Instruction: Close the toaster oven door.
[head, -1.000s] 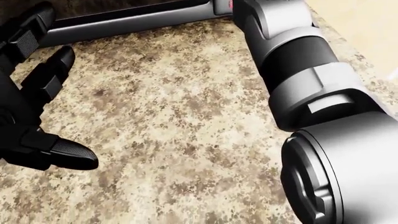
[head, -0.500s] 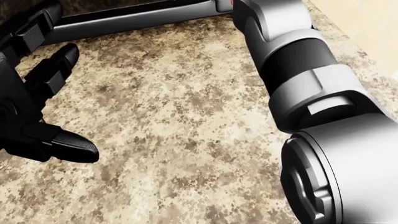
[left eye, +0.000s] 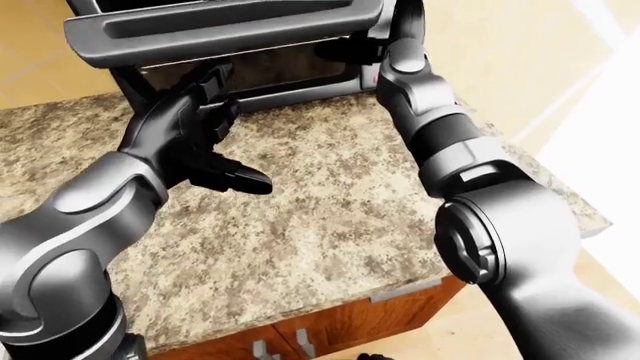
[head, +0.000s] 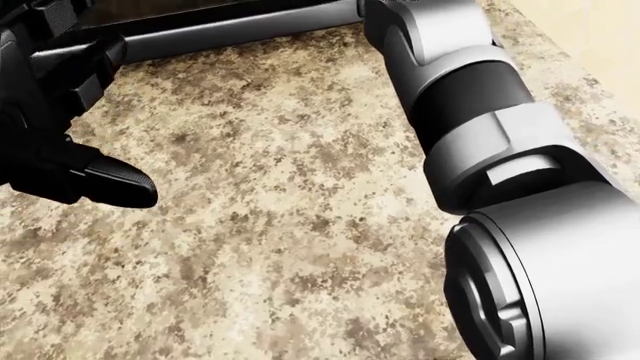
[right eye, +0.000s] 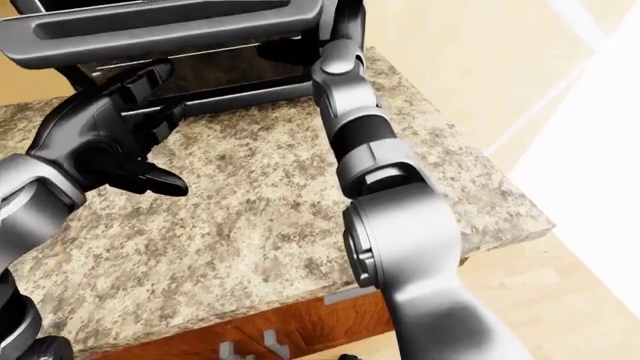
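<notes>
Toaster oven door (left eye: 215, 26) hangs part-raised at the top of your left-eye view, above the speckled desk (left eye: 330, 217). Your left hand (left eye: 190, 142) sits just under it, fingers spread and grasping nothing. Your right hand is hidden beyond the door's right end, so its state can't be told. You look mid-push; next, likely lift the door up and inward until it seats. Compared with a second ago, your left hand has risen in the head view.
</notes>
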